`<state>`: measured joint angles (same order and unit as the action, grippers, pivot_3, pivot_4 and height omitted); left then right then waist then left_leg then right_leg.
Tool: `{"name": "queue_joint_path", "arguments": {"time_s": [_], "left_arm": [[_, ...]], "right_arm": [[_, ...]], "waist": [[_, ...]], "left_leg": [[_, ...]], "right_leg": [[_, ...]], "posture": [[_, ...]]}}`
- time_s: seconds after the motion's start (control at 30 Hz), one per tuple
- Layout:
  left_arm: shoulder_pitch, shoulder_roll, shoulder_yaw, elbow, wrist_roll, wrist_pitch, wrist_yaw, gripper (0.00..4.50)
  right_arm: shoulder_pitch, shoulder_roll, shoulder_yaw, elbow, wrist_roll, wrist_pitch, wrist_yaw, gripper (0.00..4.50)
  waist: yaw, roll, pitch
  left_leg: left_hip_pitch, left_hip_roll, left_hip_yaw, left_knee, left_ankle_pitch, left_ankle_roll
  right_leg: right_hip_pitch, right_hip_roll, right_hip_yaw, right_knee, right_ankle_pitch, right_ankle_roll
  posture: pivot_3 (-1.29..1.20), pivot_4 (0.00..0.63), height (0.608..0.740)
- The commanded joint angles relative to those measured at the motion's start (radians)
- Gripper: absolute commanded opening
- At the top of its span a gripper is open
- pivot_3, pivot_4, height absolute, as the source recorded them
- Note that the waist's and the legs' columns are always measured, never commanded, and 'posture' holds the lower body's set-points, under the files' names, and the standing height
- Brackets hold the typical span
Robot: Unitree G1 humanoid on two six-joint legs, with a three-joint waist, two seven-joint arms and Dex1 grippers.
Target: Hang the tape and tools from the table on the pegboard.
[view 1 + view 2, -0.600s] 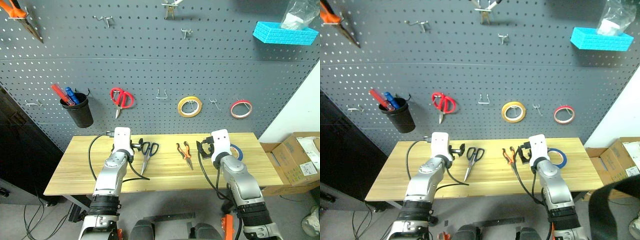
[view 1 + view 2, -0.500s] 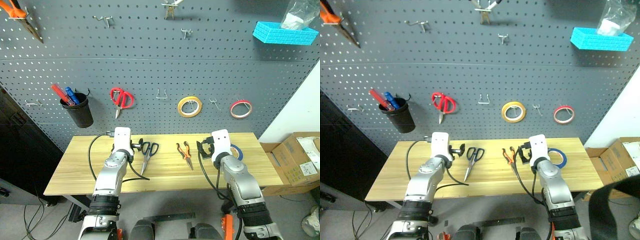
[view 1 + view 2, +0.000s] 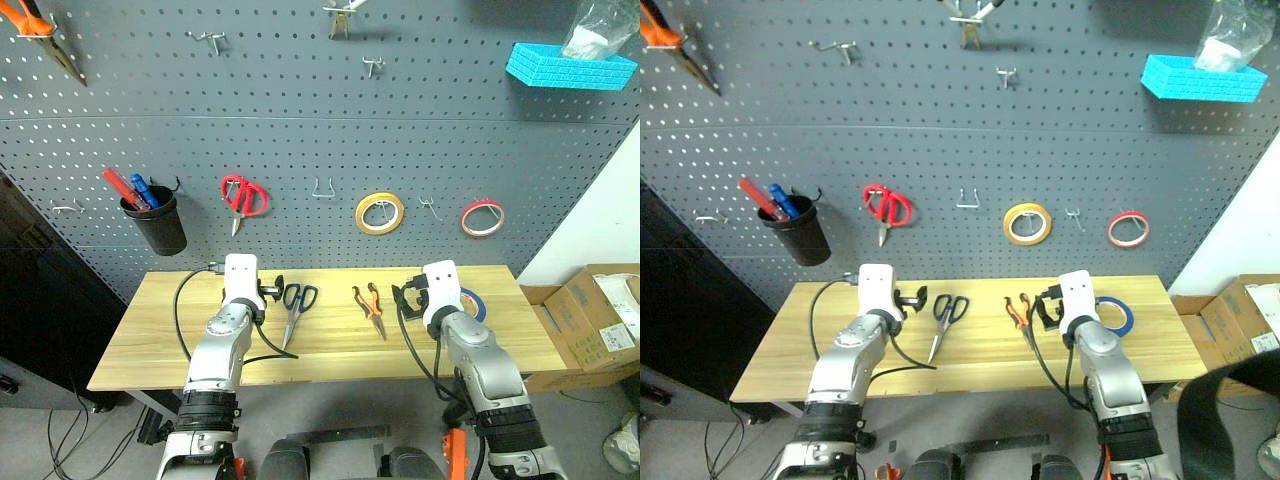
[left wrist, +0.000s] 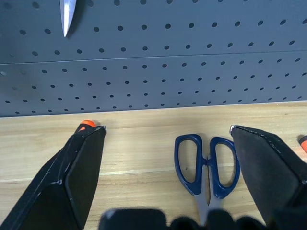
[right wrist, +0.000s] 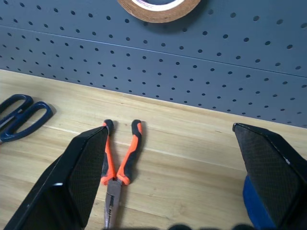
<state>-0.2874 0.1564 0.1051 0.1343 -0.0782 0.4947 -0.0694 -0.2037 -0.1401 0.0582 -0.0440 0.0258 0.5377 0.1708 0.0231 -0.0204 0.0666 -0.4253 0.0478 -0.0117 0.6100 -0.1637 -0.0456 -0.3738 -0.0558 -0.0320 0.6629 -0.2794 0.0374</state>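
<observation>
Nothing of mine is hung yet, as far as I can judge: all the work is still ahead. The scissors point(image 3: 296, 306) with the dark blue handles lie flat on the table point(image 3: 150, 340), the pliers point(image 3: 370, 307) lie near them at their 3 o'clock, and the blue tape point(image 3: 1118, 314) rests flat further out at 3 o'clock. Only the orange tip of the screwdriver point(image 4: 87, 124) peeks past a finger of my left gripper point(image 4: 175, 158). The pegboard point(image 3: 300, 120) at 12 o'clock already carries a yellow roll point(image 3: 380, 212), a red roll point(image 3: 482, 217) and red-handled scissors point(image 3: 240, 198) (none of those are my job), with bare hooks point(image 3: 322, 188) between them.

Both my arms reach forward over the table, wrists tipped slightly down toward the wood. My left gripper stands spread wide with nothing in it, the scissors' handles lying between its fingers' lines. My right gripper point(image 5: 180, 167) is likewise fully spread and empty, the pliers by its one finger, the tape behind the other.
</observation>
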Motion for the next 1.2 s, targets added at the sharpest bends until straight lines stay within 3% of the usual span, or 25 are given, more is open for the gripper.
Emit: {"name": "queue_joint_path", "arguments": {"time_s": [0.03,0.23,0.33,0.6,1.2], "left_arm": [[-0.07,0.03,-0.04,-0.031,0.003,-0.036,-0.068,4.45],[-0.189,0.017,-0.127,-0.002,-0.052,-0.021,-0.253,4.45],[-0.233,-0.05,-0.172,-0.002,-0.161,0.071,-0.393,4.45],[-0.256,-0.169,-0.256,0.028,-0.281,0.253,-0.521,4.45],[-0.217,-0.175,-0.315,0.083,-0.247,0.291,-0.514,4.45]], "right_arm": [[-0.012,-0.042,-0.033,-0.047,0.007,0.007,0.018,4.5],[-0.043,-0.16,-0.046,-0.005,0.014,0.008,0.108,4.5],[-0.102,-0.245,-0.076,0.116,0.019,-0.009,0.172,4.5],[-0.248,-0.37,-0.074,0.423,0.048,-0.019,0.35,4.5],[-0.54,-0.352,-0.051,1.046,0.002,-0.25,0.449,4.5]], "waist": [[0.002,0.0,0.001],[0.003,0.003,0.026],[-0.001,0.003,0.052],[-0.023,-0.001,0.121],[-0.025,-0.006,0.242]], "left_leg": [[0.0,0.0,0.0,0.0,0.0,0.0],[0.0,-0.001,0.0,0.001,0.0,0.0],[0.002,-0.001,0.001,0.001,0.0,0.0],[-0.001,-0.001,0.013,-0.001,-0.002,0.005],[-0.009,-0.001,0.015,-0.001,-0.002,0.005]], "right_leg": [[0.0,0.0,0.0,0.0,0.0,0.0],[0.002,0.0,0.001,-0.001,-0.004,-0.006],[0.002,0.0,0.004,-0.001,-0.004,-0.006],[-0.006,0.002,0.019,0.0,0.001,0.0],[-0.015,0.001,0.02,0.001,0.001,0.002]], "posture": [[0.09,0.049,0.74],[0.08,0.118,0.74],[0.06,0.161,0.74],[0.03,0.244,0.74],[0.09,0.363,0.74]]}}
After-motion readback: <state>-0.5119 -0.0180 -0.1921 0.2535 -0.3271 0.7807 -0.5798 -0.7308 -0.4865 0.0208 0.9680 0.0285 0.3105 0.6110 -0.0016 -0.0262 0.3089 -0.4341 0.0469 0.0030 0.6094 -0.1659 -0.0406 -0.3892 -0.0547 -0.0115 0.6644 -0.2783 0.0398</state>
